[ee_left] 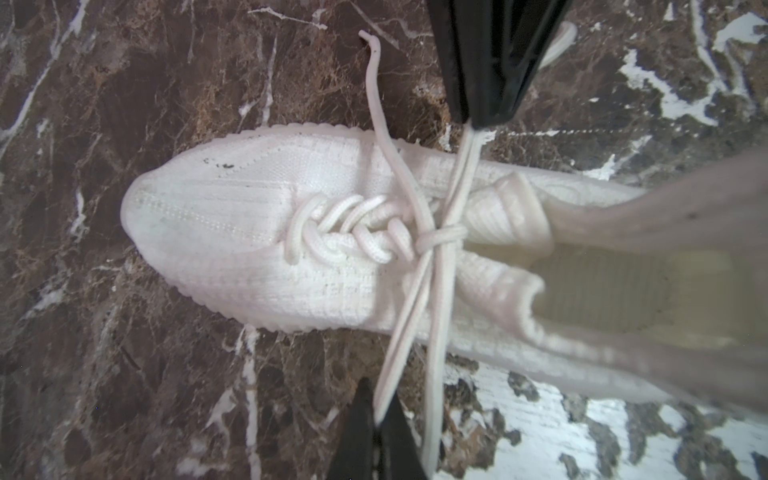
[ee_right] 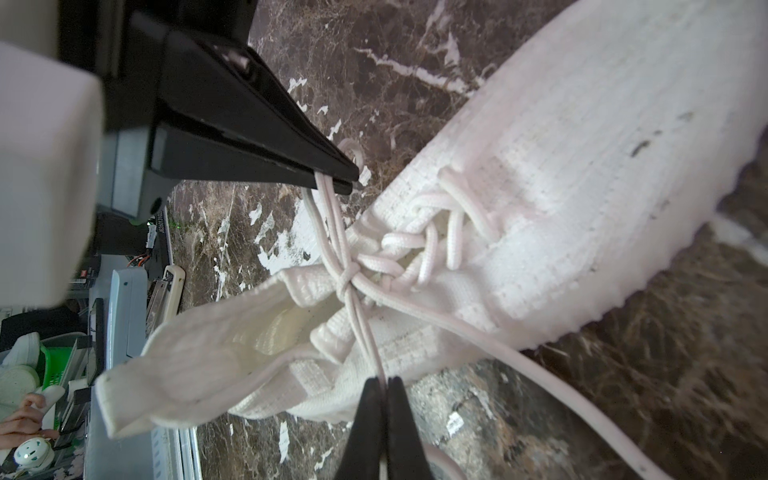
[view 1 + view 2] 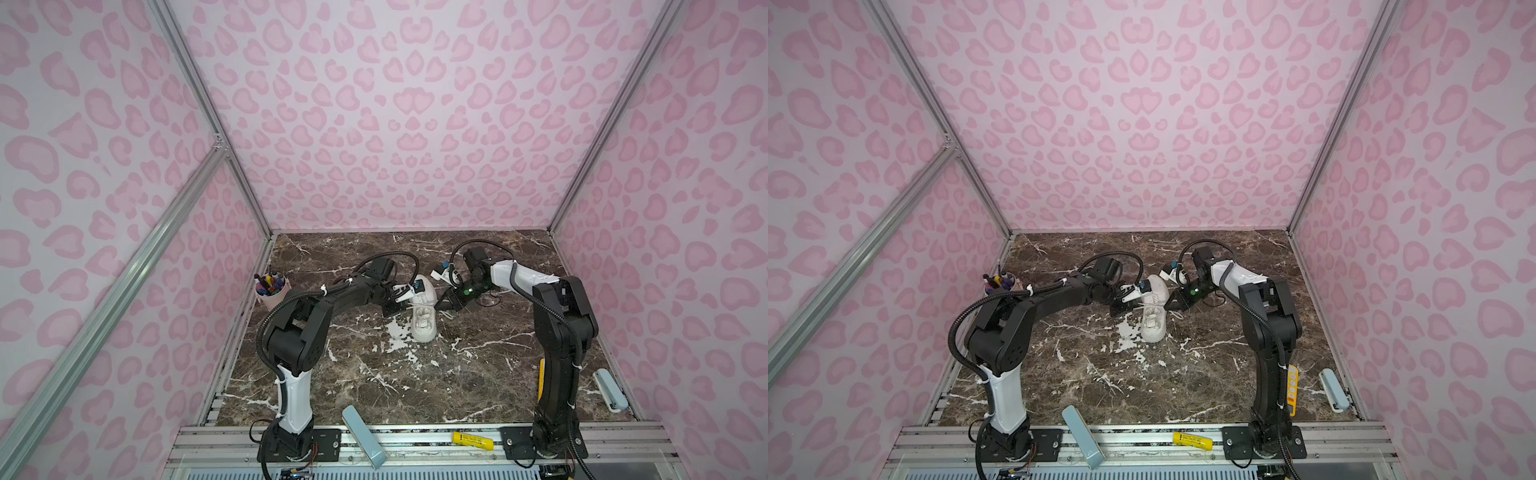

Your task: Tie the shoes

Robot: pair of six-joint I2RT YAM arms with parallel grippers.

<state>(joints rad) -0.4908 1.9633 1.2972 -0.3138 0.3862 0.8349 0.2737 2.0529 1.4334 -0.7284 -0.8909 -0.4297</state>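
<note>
The shoe [image 3: 424,309] was set on the table [image 3: 374,386]. A doubled lace [image 1: 409,332] was clamped in the left gripper [image 1: 378,411] and another in the right gripper [image 2: 384,384]. Both were held taut to opposite sides of the shoe, presumably so the knot [image 1: 440,237] would be cinched.

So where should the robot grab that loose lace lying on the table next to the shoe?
Probably near its free tip: the loose lace seems to lie flat on the table there, clear of the sneaker. Come straight down from above, tool straddling the strand. Closer to the knot it crosses the sneaker beside the loop the right tool is pinching, so it's crowded.
</note>
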